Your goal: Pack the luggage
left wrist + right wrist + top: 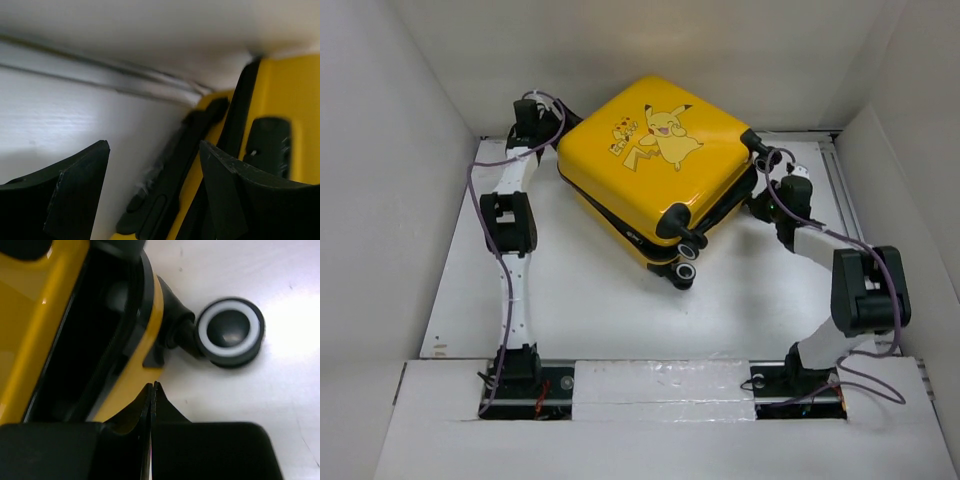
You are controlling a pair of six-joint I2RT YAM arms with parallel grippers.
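Note:
The yellow luggage (650, 150) with the Pikachu cartoon lies flat at the back middle of the table, its shells almost together with a dark gap along the black zipper trim. My left gripper (542, 118) is at its far left corner, open and empty; in the left wrist view (154, 145) the jaws stand wide apart beside the yellow shell (300, 100) and a black handle piece (175, 165). My right gripper (760, 200) is at the case's right side. In the right wrist view it (152, 386) is shut on nothing, next to the shell (30, 315) and a wheel (230, 332).
White walls (380, 200) box in the table on the left, back and right. Two wheels (688, 258) of the case point toward the near side. A metal rail (840, 180) runs along the right back edge.

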